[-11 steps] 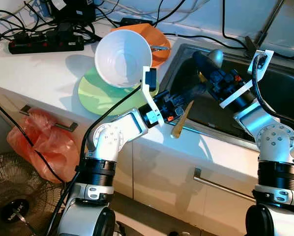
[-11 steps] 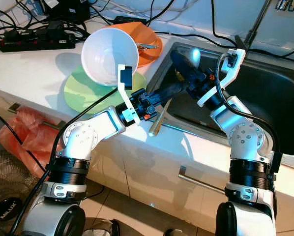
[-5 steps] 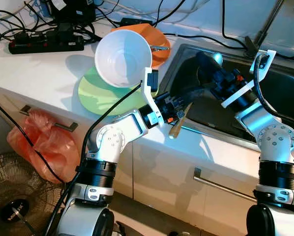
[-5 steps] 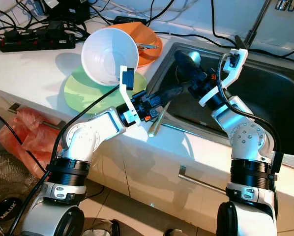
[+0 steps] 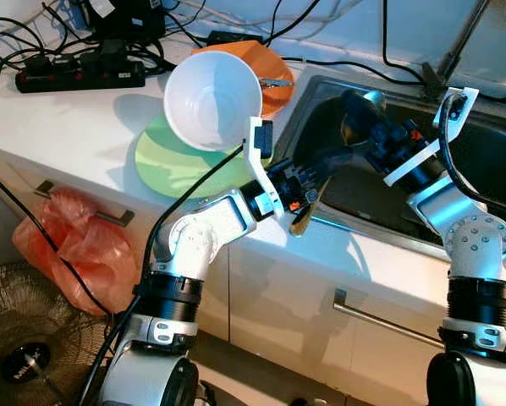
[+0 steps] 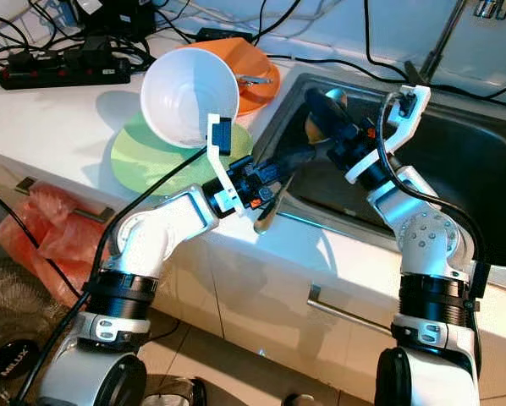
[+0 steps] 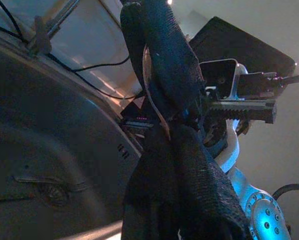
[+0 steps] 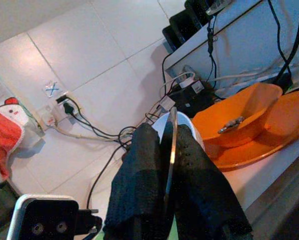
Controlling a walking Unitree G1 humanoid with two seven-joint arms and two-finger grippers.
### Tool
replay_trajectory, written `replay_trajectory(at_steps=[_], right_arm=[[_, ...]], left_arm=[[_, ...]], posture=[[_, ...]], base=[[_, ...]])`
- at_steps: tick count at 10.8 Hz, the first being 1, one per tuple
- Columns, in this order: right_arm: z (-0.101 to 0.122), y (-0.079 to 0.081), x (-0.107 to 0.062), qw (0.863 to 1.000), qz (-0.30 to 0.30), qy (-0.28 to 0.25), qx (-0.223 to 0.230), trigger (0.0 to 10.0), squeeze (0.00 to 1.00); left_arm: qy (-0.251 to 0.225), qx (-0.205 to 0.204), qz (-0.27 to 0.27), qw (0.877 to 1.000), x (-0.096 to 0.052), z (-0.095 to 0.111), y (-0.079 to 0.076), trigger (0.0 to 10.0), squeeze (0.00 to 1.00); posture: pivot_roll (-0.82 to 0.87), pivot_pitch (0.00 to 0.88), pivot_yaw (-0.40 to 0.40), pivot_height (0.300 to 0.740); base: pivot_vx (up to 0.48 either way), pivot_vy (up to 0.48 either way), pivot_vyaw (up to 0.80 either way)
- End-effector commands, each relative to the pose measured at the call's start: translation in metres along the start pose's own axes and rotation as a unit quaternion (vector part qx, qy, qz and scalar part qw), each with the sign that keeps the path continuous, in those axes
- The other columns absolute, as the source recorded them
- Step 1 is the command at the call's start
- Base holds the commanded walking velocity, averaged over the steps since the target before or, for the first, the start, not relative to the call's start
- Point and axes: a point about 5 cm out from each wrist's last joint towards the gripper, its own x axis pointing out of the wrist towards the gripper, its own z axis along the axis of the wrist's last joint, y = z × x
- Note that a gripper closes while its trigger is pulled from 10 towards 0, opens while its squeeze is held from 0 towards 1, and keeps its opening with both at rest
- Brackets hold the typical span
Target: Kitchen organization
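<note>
At the near lip of the counter (image 5: 354, 254), my left gripper (image 5: 321, 162) is clamped on a wooden-handled utensil (image 5: 305, 218), its pale handle hanging down over the edge just left of the sink (image 5: 490, 152). Over the last second that handle has barely moved, its lower end still hanging by the counter front. Just beyond, over the sink's near-left corner, my right gripper (image 5: 354, 108) is closed on the same utensil, its edge pressed between the two black pads; it has edged slightly right and farther in over the basin. The two grippers nearly meet there, and I judge the right one is taking the utensil over to the sink. To the left, the white bowl (image 5: 211, 100) sits tilted on the green plate (image 5: 164, 162). Farther back, the orange bowl (image 5: 270, 80) holds a small metal piece, and a black power strip (image 5: 79, 72) lies against the wall.
</note>
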Motion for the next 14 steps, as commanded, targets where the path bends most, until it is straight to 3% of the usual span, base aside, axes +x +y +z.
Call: replay_trajectory(at_steps=[1,3,6,7,8,9,10,11,12,14], right_arm=[[-0.002,-0.004,-0.007,1.000,-0.011,0.012,-0.011,0.0,0.00],[-0.001,-0.004,-0.006,1.000,-0.013,0.012,-0.014,0.0,0.00],[0.005,-0.010,-0.005,0.998,-0.049,-0.005,-0.036,0.0,0.00],[0.011,-0.026,-0.005,0.988,-0.132,-0.018,-0.083,0.0,0.00],[0.018,-0.044,-0.008,0.967,-0.218,-0.025,-0.129,0.0,0.00],[0.022,-0.054,-0.011,0.952,-0.269,-0.034,-0.145,0.0,0.00],[0.027,-0.068,-0.017,0.927,-0.333,-0.043,-0.169,0.0,0.00],[0.030,-0.076,-0.021,0.913,-0.365,-0.052,-0.177,0.0,0.00],[0.033,-0.090,-0.029,0.885,-0.420,-0.060,-0.192,0.0,0.00],[0.030,-0.094,-0.030,0.874,-0.434,-0.051,-0.215,0.0,0.00]], left_arm=[[-0.062,0.030,0.021,0.997,-0.004,0.027,0.000,10.0,1.00],[-0.068,0.041,0.026,0.996,-0.001,0.029,-0.001,10.0,1.00],[-0.040,0.082,0.035,0.995,0.003,0.017,-0.008,10.0,1.00],[-0.013,0.120,0.054,0.991,-0.001,0.012,-0.004,10.0,1.00],[0.003,0.141,0.065,0.988,-0.007,0.010,-0.002,10.0,1.00],[0.010,0.149,0.067,0.987,-0.009,0.008,-0.003,10.0,1.00],[0.019,0.157,0.070,0.985,-0.014,0.005,-0.003,10.0,1.00],[0.028,0.162,0.072,0.984,-0.018,0.003,-0.003,10.0,1.00],[0.056,0.174,0.081,0.980,-0.028,-0.003,-0.002,10.0,1.00],[0.083,0.198,0.099,0.972,-0.039,-0.006,0.001,10.0,1.00]], posture=[[0.05,0.081,-0.015,0.740],[0.05,0.084,-0.017,0.740],[0.05,0.085,-0.016,0.740],[0.05,0.086,-0.015,0.740],[0.05,0.086,-0.015,0.740],[0.07,0.087,-0.016,0.740],[0.08,0.088,-0.019,0.740],[0.08,0.088,-0.019,0.740],[0.09,0.091,-0.019,0.740],[0.11,0.100,-0.011,0.740]], base=[[0.000,0.000,0.00],[0.000,0.000,0.00],[0.000,0.000,0.00],[0.000,0.000,0.00],[0.000,0.000,0.00],[0.000,0.000,0.00],[0.000,0.000,0.00],[0.000,0.000,0.00],[0.000,0.000,0.00],[0.000,0.000,0.00]])
